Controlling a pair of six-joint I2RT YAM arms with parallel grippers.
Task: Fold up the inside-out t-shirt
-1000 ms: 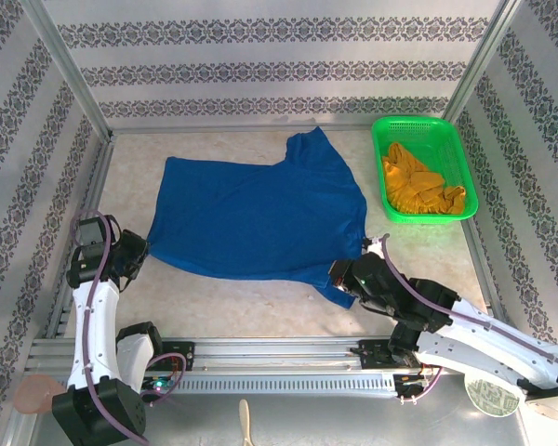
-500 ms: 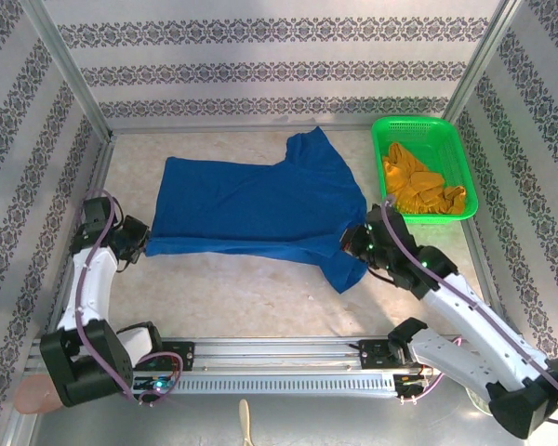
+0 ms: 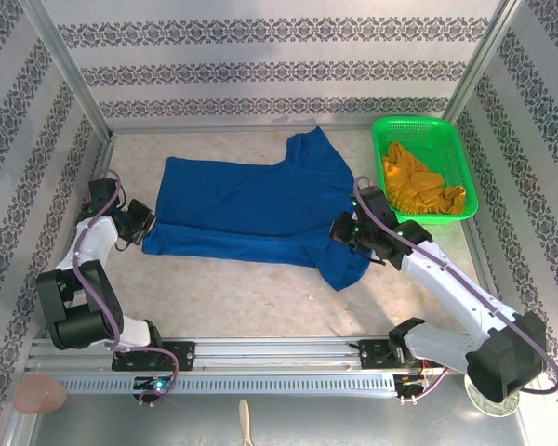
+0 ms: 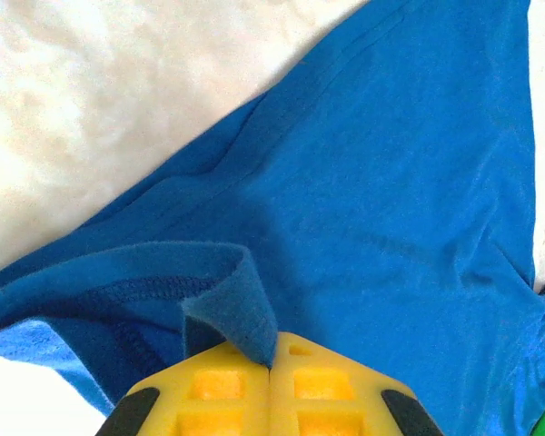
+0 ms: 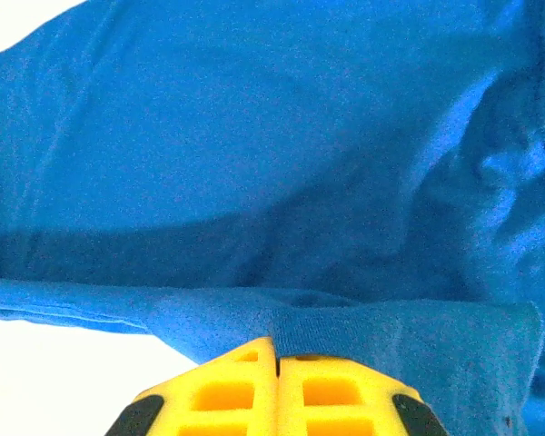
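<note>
At nine and three o'clock, your left gripper (image 3: 140, 225) and right gripper (image 3: 340, 229) — both pinching the blue t-shirt (image 3: 251, 200) by its near side — have swept it toward twelve; fold's underway.

Wrinkled blue t-shirt (image 3: 251, 209) on table (image 3: 260, 297), left hand (image 3: 146, 227) pinching its left edge, right hand (image 3: 338, 229) its right (both clamped)

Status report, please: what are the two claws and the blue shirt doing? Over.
Left gripper shut on t-shirt, left edge. Right gripper shut on its right edge. It lies spread across table. Green basket holding mustard garment at right, not blocking.
</note>
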